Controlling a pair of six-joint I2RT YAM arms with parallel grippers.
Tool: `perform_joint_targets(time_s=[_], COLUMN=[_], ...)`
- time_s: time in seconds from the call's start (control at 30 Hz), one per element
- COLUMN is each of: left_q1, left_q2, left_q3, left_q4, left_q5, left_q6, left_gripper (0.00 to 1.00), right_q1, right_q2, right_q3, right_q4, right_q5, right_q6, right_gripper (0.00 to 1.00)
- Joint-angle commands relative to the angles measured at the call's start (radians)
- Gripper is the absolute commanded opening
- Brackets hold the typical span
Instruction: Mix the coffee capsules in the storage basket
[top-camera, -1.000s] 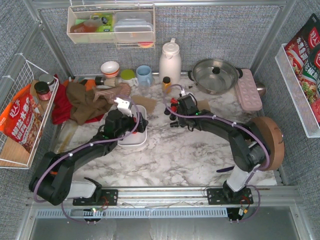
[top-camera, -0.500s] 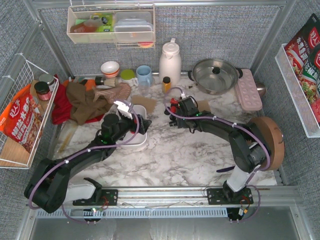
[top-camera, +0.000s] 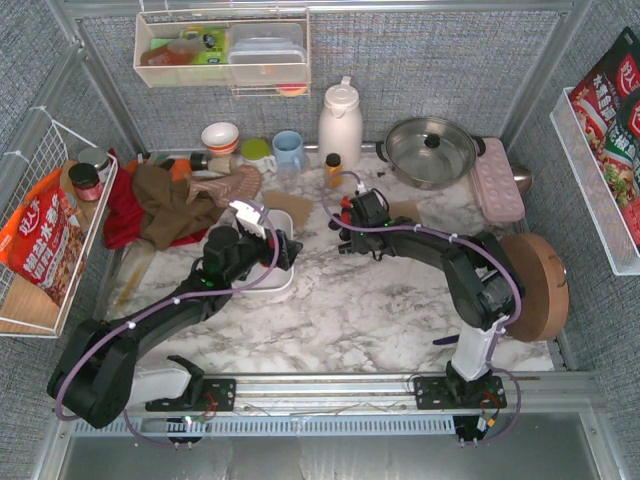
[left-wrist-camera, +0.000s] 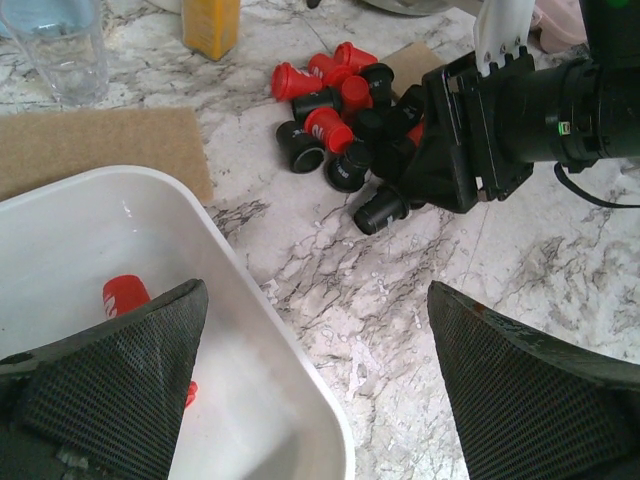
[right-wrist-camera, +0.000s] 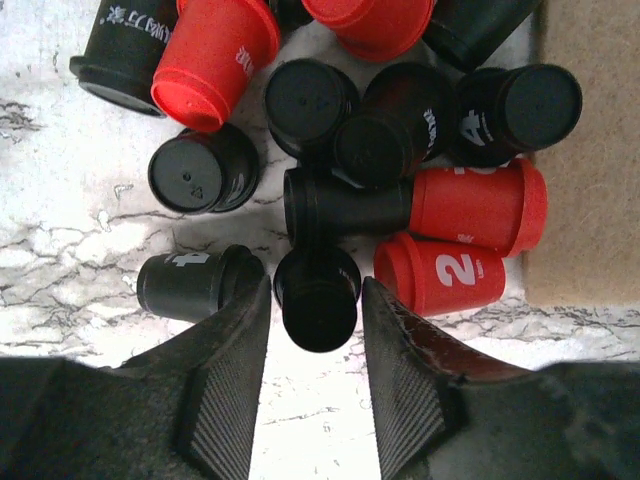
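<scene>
Coffee capsules (left-wrist-camera: 338, 108), small tapered pods in bright red and black plastic, lie mostly in a loose heap on the white-and-grey marble tabletop (left-wrist-camera: 330, 290). The heap is just beside the edge of a flat brown mat (left-wrist-camera: 90, 140) and outside the storage basket (left-wrist-camera: 262, 330), a shallow white plastic tray with a raised rounded rim. Most pods lie on their sides, touching one another. One red capsule (left-wrist-camera: 124, 295) rests inside the basket near its wall, with a further patch of red partly hidden behind the near finger.

Left gripper (left-wrist-camera: 315, 345): jaws spread wide, holding nothing, positioned over the basket's corner.

Right gripper (right-wrist-camera: 315, 335): at the near edge of the heap, fingers (right-wrist-camera: 225, 380) partly parted on either side of one black capsule (right-wrist-camera: 317, 298), which stands upright between them. The fingers sit very close to its sides. Whether they press on it cannot be determined.
</scene>
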Motion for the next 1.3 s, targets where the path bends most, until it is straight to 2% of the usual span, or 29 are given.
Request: perform_joint_targets(time_s=[0.0,0.2,0.33,0.43,0.57,0.63,0.9,1.27], left_q1=[0.000,-0.002,-0.004,-0.034,-0.140,-0.172,-0.245,-0.327], left_q2=[0.013,0.031,0.029,0.015,0.007,0.032,0.185,0.263], left_q3=[0.018,0.010,-0.014,-0.070,-0.184,-0.204,-0.175,-0.114], left_q4=[-0.013,0.020,0.084,0.202,0.412,0.499,0.730,0.758], left_q5=[0.014,0.029,0.058,0.085,0.141,0.171,0.222,0.229], left_q6=[0.003,-0.004,0.013,0.098,0.346,0.421,0.491,0.511], left_gripper=[0.99,0.98,0.98,0.99,0.99,0.99,0.99,0.99], right_q1=[-0.001,-0.001,-0.001,-0.001,0.015,0.038,0.153,0.174], right_q2=[0.019,-0.001,-0.070,-0.155,-0.316,-0.396,-0.636,-0.723], right_q3=[0.024,0.020,-0.007,-0.034,-0.089,-0.110,-0.228,-0.284], right_q4=[0.015,-0.005,-0.034,-0.068,-0.100,-0.099,-0.028,0.039], right_q5=[0.006,-0.007,-0.018,-0.042,-0.149,-0.212,-0.324,-0.374], right_q6=[0.006,0.015,0.021,0.027,0.052,0.071,0.164,0.234], right_gripper=[0.44,0.29,0.26,0.24,0.23,0.23,0.24,0.24])
